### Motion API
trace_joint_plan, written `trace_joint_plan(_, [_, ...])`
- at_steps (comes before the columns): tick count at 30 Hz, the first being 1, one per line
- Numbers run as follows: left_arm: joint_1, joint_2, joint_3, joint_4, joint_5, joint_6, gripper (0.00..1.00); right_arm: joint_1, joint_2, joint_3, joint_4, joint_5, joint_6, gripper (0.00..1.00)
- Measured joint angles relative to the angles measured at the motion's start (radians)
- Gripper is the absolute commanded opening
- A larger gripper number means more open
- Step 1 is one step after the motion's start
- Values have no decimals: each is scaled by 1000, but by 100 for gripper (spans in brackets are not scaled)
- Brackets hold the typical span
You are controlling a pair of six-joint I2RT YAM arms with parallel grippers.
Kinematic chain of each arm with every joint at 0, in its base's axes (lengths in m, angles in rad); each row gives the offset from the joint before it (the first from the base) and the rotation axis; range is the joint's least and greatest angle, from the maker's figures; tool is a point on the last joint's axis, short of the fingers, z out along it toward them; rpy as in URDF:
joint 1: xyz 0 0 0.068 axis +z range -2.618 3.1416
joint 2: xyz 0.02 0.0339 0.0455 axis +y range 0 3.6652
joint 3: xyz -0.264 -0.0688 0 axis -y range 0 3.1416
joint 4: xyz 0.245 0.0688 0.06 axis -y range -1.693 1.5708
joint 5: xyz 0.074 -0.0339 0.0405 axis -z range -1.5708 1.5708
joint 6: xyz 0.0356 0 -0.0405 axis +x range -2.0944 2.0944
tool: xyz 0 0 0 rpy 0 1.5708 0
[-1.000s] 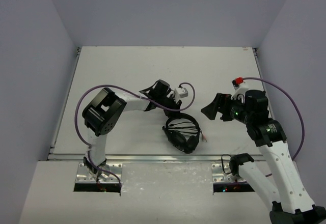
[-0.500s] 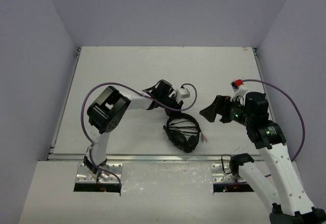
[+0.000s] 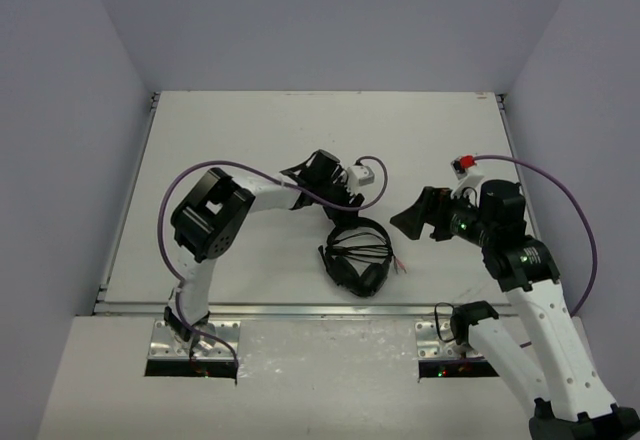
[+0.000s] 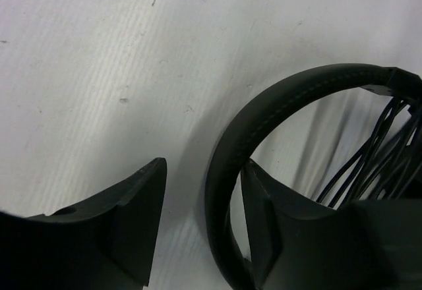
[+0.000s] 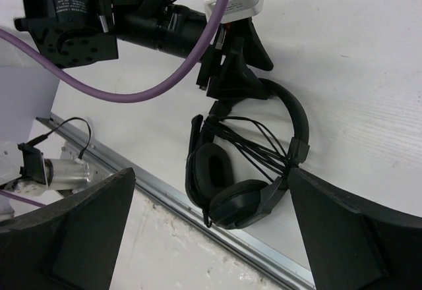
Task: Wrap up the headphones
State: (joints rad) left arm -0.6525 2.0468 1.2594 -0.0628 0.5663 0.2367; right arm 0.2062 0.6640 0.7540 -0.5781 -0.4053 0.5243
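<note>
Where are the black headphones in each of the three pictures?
Top view: the black over-ear headphones with wound cord lie near the table's front edge, between the two arms.
Left wrist view: only their curved headband shows, right of centre.
Right wrist view: the whole headphones sit in the middle.
Shared landmark: the left arm's black pincer, open around the headband.

The white worktop (image 3: 250, 140) carries one loose thing, a pair of black headphones (image 3: 355, 260), lying flat near its front edge and right of the middle. The headband (image 3: 374, 230) arches toward the far side, and the ear cups (image 3: 352, 276) sit nearest the metal strip (image 3: 290, 310) along that edge. The thin cord (image 3: 362, 252) runs in several strands across the band's opening. A few small dark specks mark the surface beside the band.
</note>
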Motion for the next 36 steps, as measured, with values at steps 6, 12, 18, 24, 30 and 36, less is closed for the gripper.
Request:
trace_joint_plan(6, [10,-52,-18,2,-59,-27,55,0,10,0,0,0,-2,99])
trace_joint_plan(12, [18,-181,-22,50,-199,-90,100,0,21,2,-7,16,-13,99])
trace_joint_plan(18, [37,-271,-19,64,-397,-218,100,0,38,21,-27,63,-37,99])
trace_joint_plan(24, [99,-521,-74,-118,-809,-489,100,36,40,48,-99,274,-114,99])
trace_joint_plan(30, [268,-955,-133,-386,-1168,-697,100,192,34,134,-254,621,-174,99])
trace_joint_plan(36, [267,-1318,-268,-555,-1306,-711,100,208,-32,292,-401,826,-222,99])
